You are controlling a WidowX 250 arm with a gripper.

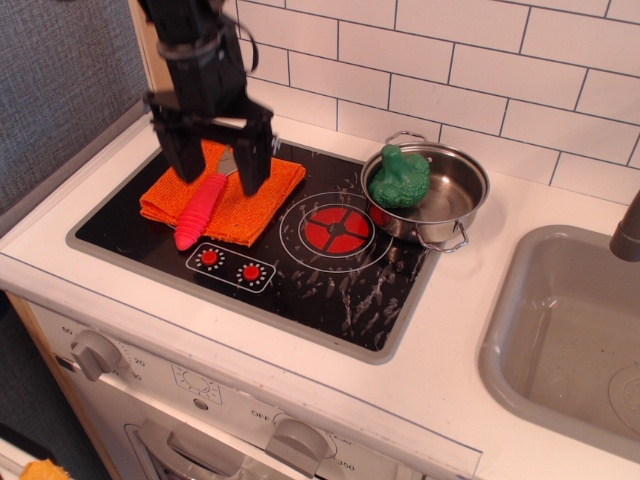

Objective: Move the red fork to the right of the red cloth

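Note:
The red fork point(198, 212) lies on the red cloth point(262, 195), its pinkish-red ribbed handle pointing toward the front edge and overhanging the cloth onto the black stovetop. Its grey tines are mostly hidden behind the gripper. The orange-red cloth lies on the left half of the stovetop. My gripper point(213, 178) is open and stands right over the fork, one black finger point(184, 158) left of it and one finger point(252, 165) right of it, low over the cloth. I cannot tell whether the fingers touch the cloth.
A steel pot point(450, 200) with a green broccoli toy point(399, 178) in it stands on the stovetop's right rear. A red burner ring point(336, 231) lies between cloth and pot. A grey sink point(570, 330) is at the right; white tiled wall behind.

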